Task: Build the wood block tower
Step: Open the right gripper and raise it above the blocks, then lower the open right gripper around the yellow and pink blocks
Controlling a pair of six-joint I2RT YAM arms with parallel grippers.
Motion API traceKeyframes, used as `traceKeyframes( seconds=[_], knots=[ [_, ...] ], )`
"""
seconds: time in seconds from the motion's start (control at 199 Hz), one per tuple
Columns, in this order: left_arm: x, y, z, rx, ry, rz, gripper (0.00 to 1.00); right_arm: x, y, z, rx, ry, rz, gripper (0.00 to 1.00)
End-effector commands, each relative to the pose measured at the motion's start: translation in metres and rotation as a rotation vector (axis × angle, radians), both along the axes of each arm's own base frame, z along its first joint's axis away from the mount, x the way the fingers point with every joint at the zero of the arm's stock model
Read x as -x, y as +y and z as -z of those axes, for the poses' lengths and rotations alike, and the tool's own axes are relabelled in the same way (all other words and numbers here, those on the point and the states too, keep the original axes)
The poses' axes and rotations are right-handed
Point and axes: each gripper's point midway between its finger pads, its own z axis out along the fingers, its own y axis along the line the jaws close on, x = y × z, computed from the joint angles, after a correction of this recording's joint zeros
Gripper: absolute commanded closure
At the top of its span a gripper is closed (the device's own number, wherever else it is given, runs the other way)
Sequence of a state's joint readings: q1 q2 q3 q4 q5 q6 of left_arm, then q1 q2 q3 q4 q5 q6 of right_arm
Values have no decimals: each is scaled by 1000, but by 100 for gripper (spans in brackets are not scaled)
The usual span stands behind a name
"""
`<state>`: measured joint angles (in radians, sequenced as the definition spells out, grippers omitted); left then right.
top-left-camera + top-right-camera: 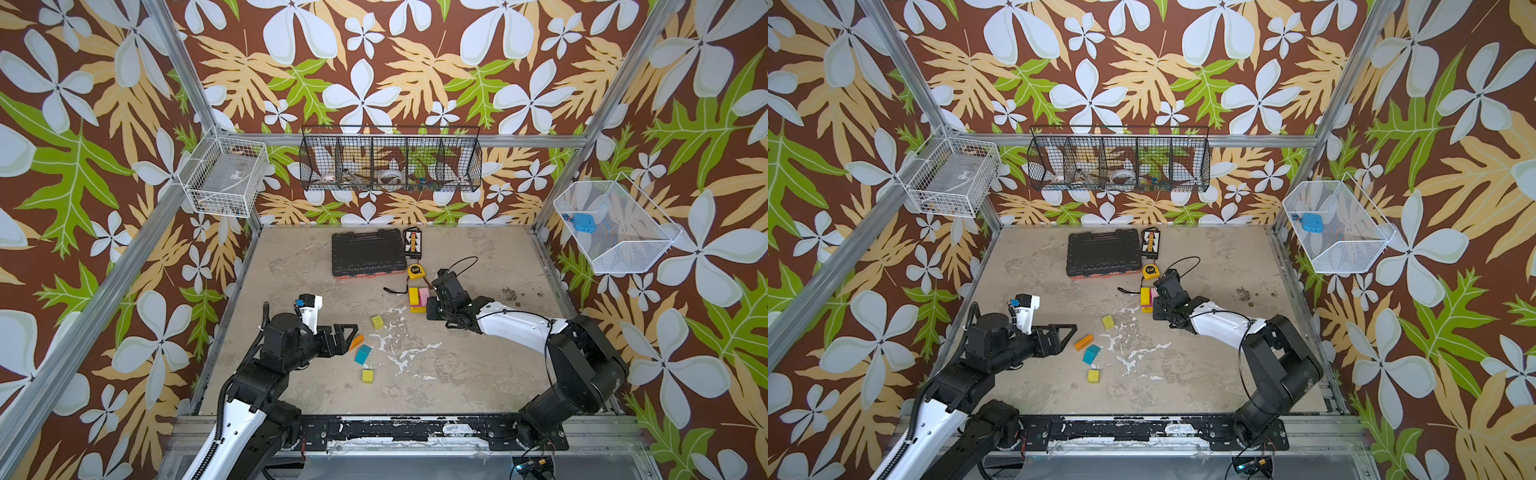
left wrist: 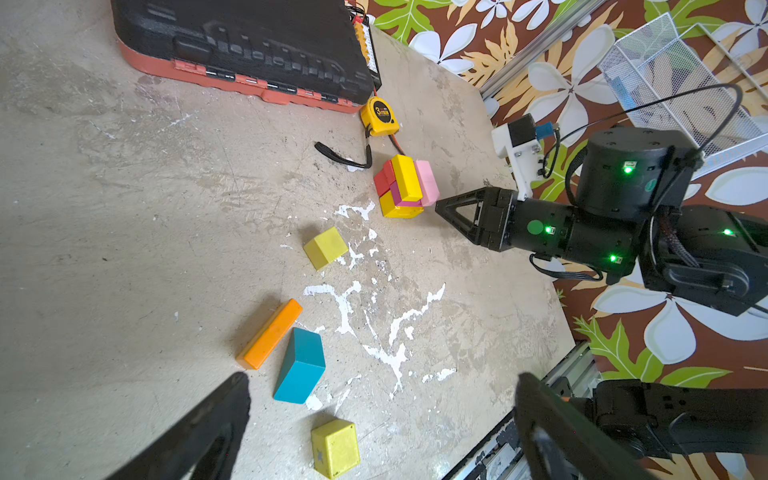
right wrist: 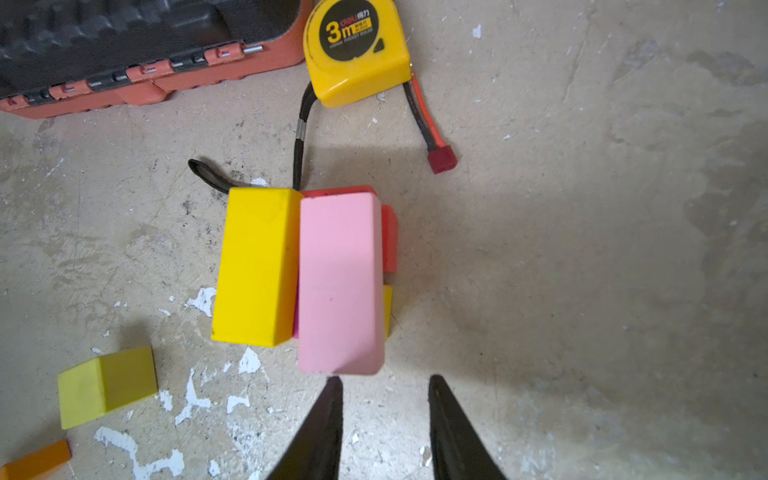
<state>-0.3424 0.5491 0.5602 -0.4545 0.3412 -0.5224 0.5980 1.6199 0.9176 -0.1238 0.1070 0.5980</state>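
The tower stands mid-table: a yellow bar and a pink bar lie side by side on top of red, magenta and yellow blocks. My right gripper is at the tower's right side, open a little with nothing between its fingers. One fingertip sits at the end of the pink bar. My left gripper is wide open and empty above the loose wood blocks: an orange bar, a teal block and two yellow cubes.
A black tool case lies at the back of the table, with a yellow tape measure and its strap just behind the tower. A red-tipped lead lies beside it. Wire baskets hang on the walls.
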Motion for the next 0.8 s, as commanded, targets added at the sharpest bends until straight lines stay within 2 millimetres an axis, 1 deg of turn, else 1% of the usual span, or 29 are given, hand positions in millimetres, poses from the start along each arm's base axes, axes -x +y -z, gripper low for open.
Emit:
traceKeyframes(
  seconds=[0.0,0.221,0.362,0.493,0.563,0.689,0.799],
  knots=[
    [-3,-1,-5,7,-27,4,0,-3,3,-1,-12,-4,1,65],
    [-2,-1,-5,7,-27,5,0,-3,6,1,-15,3,-6,65],
    [-2,-1,-5,7,-27,4,0,-3,6,-1,-17,0,-5,65],
    [-2,-1,-5,7,-28,5,0,-2,7,-7,-27,-8,-10,64],
    [-2,-1,-5,6,-27,5,0,-1,8,-12,-39,-19,-17,58],
    [-3,-1,-5,7,-27,4,0,-1,16,-26,-62,-56,-41,36],
    [-3,-1,-5,7,-26,4,0,-6,21,-34,-65,-75,-51,22]
  ],
)
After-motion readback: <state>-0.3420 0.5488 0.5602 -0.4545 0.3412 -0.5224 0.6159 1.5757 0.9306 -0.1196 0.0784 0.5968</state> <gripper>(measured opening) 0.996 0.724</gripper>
